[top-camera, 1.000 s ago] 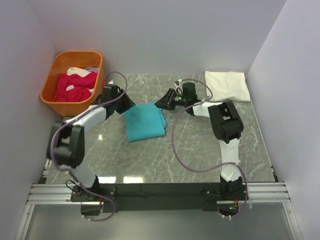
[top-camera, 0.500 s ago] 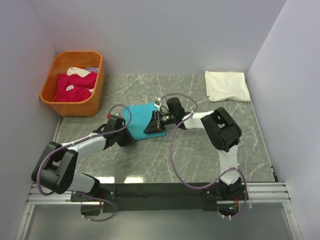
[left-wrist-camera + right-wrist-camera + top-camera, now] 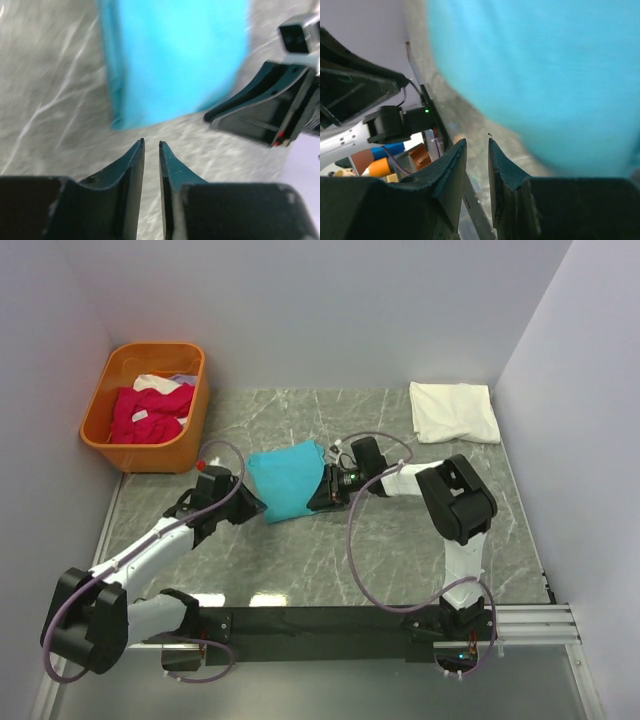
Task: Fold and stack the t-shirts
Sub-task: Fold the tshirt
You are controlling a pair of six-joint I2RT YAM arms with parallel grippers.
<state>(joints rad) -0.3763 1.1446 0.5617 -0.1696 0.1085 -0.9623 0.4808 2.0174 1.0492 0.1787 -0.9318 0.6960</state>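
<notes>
Mid-worktop (image 3: 400,560), the folded teal t-shirt (image 3: 288,480) lies between the left claw (image 3: 250,508) and right claw (image 3: 318,495), both nearly pressed together, pinching nothing

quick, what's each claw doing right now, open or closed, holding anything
Left claw: nearly closed, holding nothing, just short of the teal t-shirt.
Right claw: nearly closed, nothing between its fingers, at the shirt's edge.
</notes>
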